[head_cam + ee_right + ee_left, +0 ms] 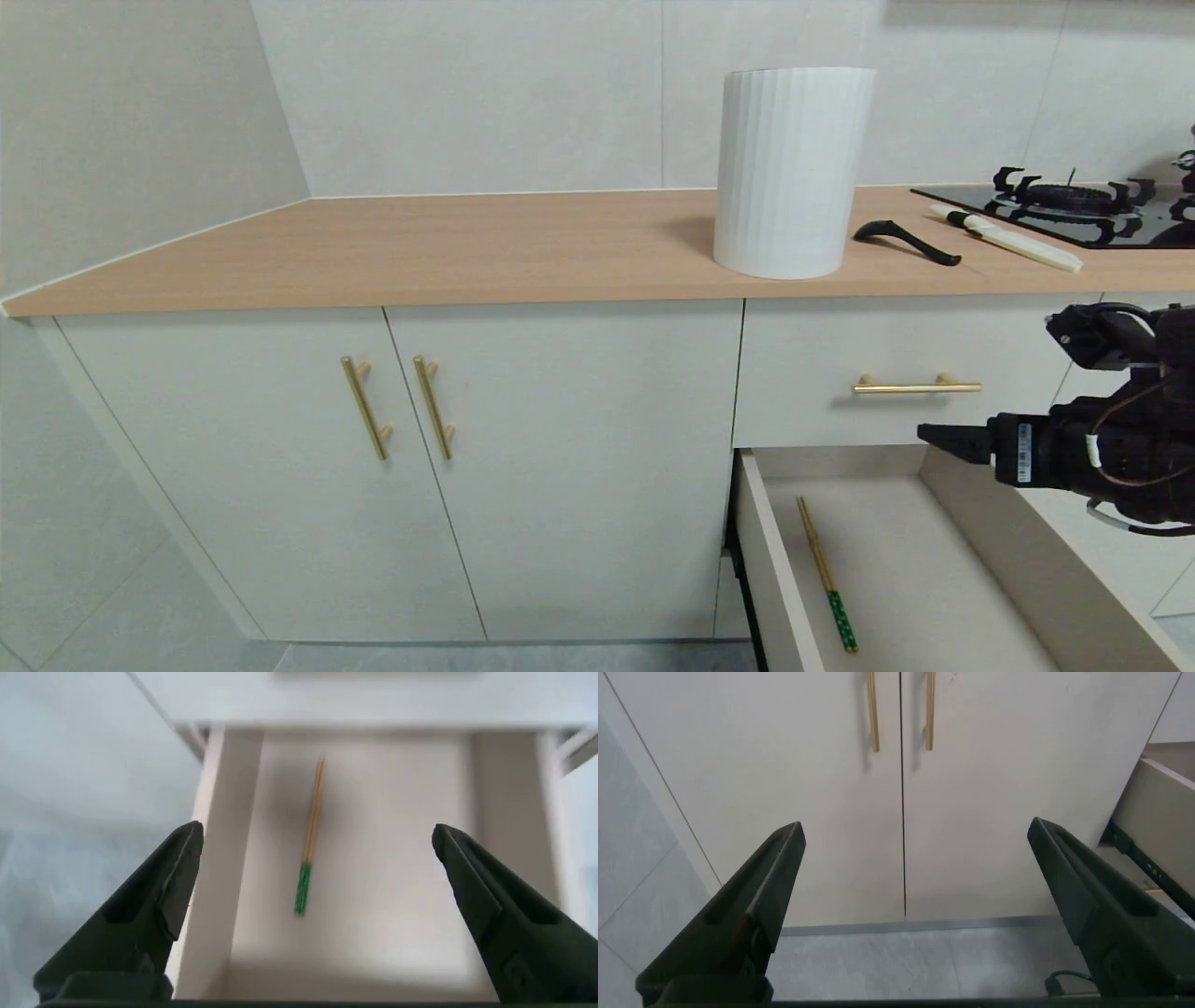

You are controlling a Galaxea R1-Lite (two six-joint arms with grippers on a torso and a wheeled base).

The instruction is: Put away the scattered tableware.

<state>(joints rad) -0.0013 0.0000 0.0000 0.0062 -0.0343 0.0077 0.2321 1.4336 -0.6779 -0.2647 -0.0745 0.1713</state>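
Counter (467,247), carrying the tableware not yet put away: tall white ribbed pot (792,173), white knife (1013,241) by the stove (1064,201), black scoop (906,241) between pot and knife. Drawer (775,560) beneath, pulled out, holding one pair of chopsticks (826,583) flat on its floor.

Likely hazards, judged from this layout: clipping the drawer's side wall or the counter edge on the way up to the counter; nudging the pot when reaching past it; pushing the knife against the stove, or skidding the low, curved scoop away, with too shallow a grasp.

Right gripper (952,441) above the open drawer, jaws spread wide, gripping nothing, touching nothing, chopsticks directly below. Left gripper (915,840) low before the cabinet doors (831,812), jaws likewise wide apart and empty.
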